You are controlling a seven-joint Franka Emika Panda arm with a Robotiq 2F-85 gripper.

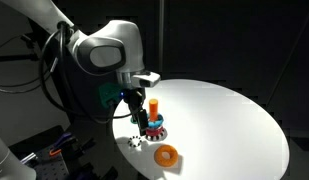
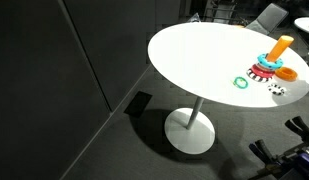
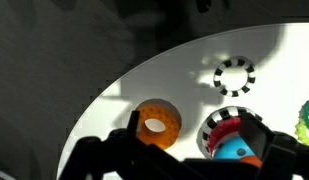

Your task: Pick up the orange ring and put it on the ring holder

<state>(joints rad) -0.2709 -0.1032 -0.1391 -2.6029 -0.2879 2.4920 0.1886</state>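
Reading the wrist view from left to right, the orange ring (image 3: pixel 157 122) comes first. It lies flat on the white table (image 3: pixel 124 90) with its hole upward, and nothing touches it. To its right and farther off lies the black ring with white dots (image 3: pixel 234 76). Nearer than that stands the ring holder (image 3: pixel 234 140), showing its red and blue stacked rings, and a green ring (image 3: pixel 307 118) is cut off by the right edge. The fingers (image 3: pixel 104 158) show only as dark shapes along the lower edge. They appear set wide apart with nothing held between them, though the shadow makes this reading less than certain. In an exterior view, again left to right, the gripper (image 1: pixel 136 118) hangs low over the table, pointing down, just left of the holder (image 1: pixel 152 122). The orange ring (image 1: pixel 167 154) lies near the holder, to the right of the gripper and nearer the front edge of the table. The holder therefore stands close beside the straight line from gripper to ring. The coming move depends on this offset: the gripper probably has to travel right and toward the near edge, clearing the upright peg, before it descends. The ring is round and has no long axis, so no particular wrist turn appears necessary. A pinch across one wall of the ring, one finger in the hole and one outside, looks workable.
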